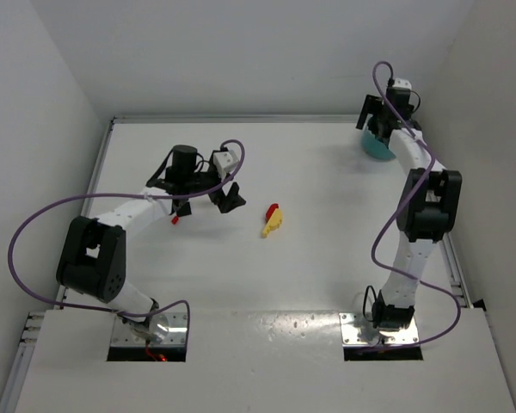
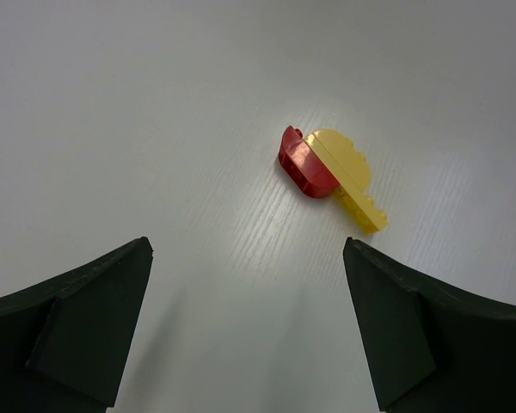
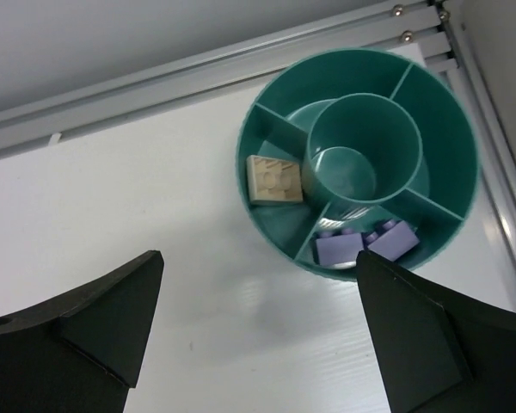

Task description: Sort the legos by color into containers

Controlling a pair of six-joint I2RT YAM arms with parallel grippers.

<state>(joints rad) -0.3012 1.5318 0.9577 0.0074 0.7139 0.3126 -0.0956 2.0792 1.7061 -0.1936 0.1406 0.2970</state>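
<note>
Near side first. The left gripper [image 1: 208, 203] hangs low over the white tabletop [image 1: 327, 267], its jaws spread wide with nothing between them. Under that arm's forearm lies a small red piece [image 1: 174, 220] (too small for me to say more).

Mid tabletop, just ahead of the left jaws, I see a red plastic brick [image 2: 303, 163] and a yellow plastic brick [image 2: 351, 181]. They touch, the red one sitting at one end of the yellow. Both lie loose on the surface, well apart from the bowl.

Far right corner: the round teal plastic bowl with inner dividers [image 3: 451, 138] sits close beside the metal rail [image 3: 198, 73] at the tabletop's edge. The right gripper [image 3: 258, 335] hovers above it, jaws open wide and holding nothing. Through the right wrist camera I make out a round centre cup ringed by compartments. A pale yellowish brick [image 3: 273, 179] lies in the left compartment (colour hard to judge in shade). Two purple bricks [image 3: 340, 249] lie side by side in the compartment nearest the jaws.
</note>
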